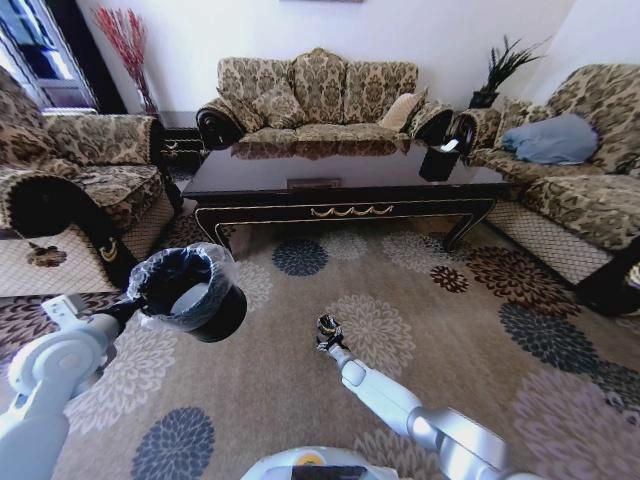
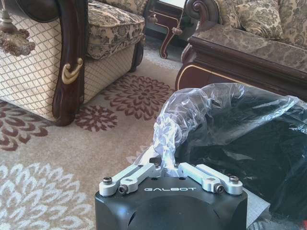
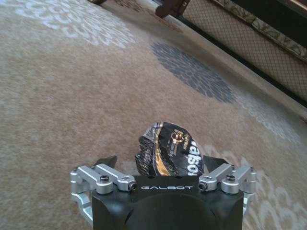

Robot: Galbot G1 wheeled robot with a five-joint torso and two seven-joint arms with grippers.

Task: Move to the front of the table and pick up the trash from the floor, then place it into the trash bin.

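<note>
The left gripper [image 2: 164,165] is clamped on the bag liner [image 2: 192,120] at the rim of the bin [image 1: 195,293], holding the bin off the carpet [image 1: 300,400] at the near left, tilted so its open mouth faces up and toward the head camera. The liner puffs up around the rim, and in the left wrist view the fingers [image 2: 139,175] are drawn together on the bunched plastic.

The right gripper [image 3: 163,165] is near the middle of the scene, just right of the bin and down at the carpet. Between its spread fingers [image 3: 108,165] sits the trash [image 3: 168,151], a crumpled dark wrapper with gold and white print. The fingers are wide open, so the wrapper is merely straddled, not gripped. In the head view the wrapper shows as a small dark lump at the gripper tip [image 1: 328,331].

The table [image 1: 340,175] stands farther off, across the carpet, with a sofa [image 1: 320,95] behind it
</note>
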